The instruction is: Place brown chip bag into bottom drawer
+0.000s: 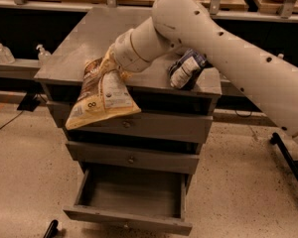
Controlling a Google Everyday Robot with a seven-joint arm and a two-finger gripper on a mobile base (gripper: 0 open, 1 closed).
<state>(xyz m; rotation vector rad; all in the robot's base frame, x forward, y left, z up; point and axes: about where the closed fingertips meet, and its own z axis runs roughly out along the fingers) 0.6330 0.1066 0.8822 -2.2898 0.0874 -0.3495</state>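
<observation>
The brown chip bag (102, 100) hangs tilted in front of the cabinet's top drawer front, clear of the cabinet top. My gripper (112, 64) is at the bag's upper end, at the cabinet's front left edge, shut on the bag; the bag largely hides it. The bottom drawer (126, 220) is pulled open below, its grey inside bare, roughly under and a little right of the bag.
A small dark blue and white bag (186, 69) lies on the grey cabinet top (84, 38) at the right. Two closed drawer fronts with knobs (131, 159) sit above the open drawer. Two clear bottles (3, 52) stand on a ledge at the left. A black stand leg (288, 157) is on the floor at the right.
</observation>
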